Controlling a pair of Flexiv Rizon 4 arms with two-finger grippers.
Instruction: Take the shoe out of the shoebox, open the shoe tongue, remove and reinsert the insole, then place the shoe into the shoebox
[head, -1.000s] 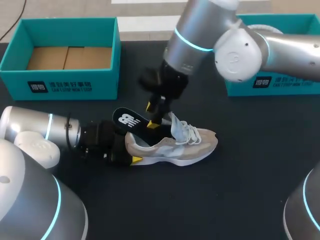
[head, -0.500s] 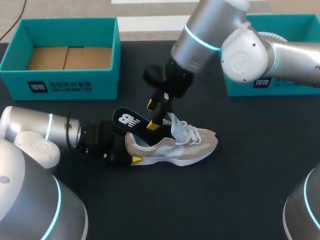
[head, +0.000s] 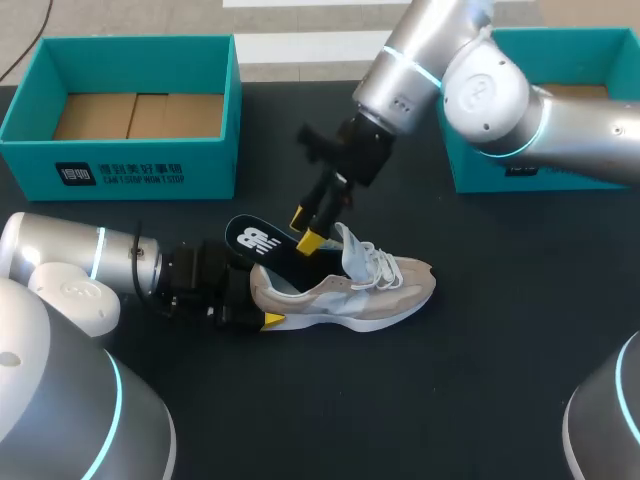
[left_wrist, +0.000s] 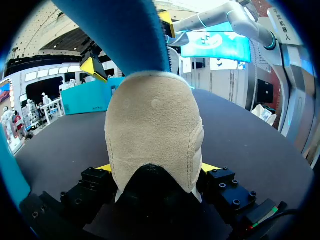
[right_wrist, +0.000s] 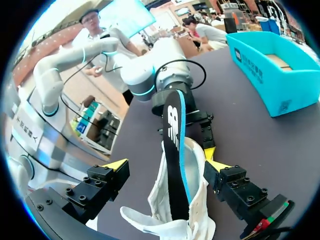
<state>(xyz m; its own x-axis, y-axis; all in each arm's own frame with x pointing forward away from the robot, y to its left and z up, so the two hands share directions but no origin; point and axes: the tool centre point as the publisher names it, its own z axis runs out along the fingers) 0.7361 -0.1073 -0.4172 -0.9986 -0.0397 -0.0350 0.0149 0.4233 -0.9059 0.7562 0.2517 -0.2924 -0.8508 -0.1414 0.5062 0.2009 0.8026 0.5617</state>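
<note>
While my left gripper (left_wrist: 156, 169) clamps the heel, the shoe (head: 345, 290) lies mid-table, toe toward three o'clock. Its insole (head: 262, 243) juts from the collar toward ten o'clock, only partly seated. My right gripper (head: 307, 228) is still at the insole, fingers spread and empty, so I judge reinsertion unfinished. On the black table (head: 500, 380), a teal shoebox (head: 120, 160) sits at eleven o'clock and a second box (head: 560, 170) at two.

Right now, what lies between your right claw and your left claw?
The black insole, standing out of the shoe, runs from the right claw toward the left claw; the right wrist view shows it.
</note>
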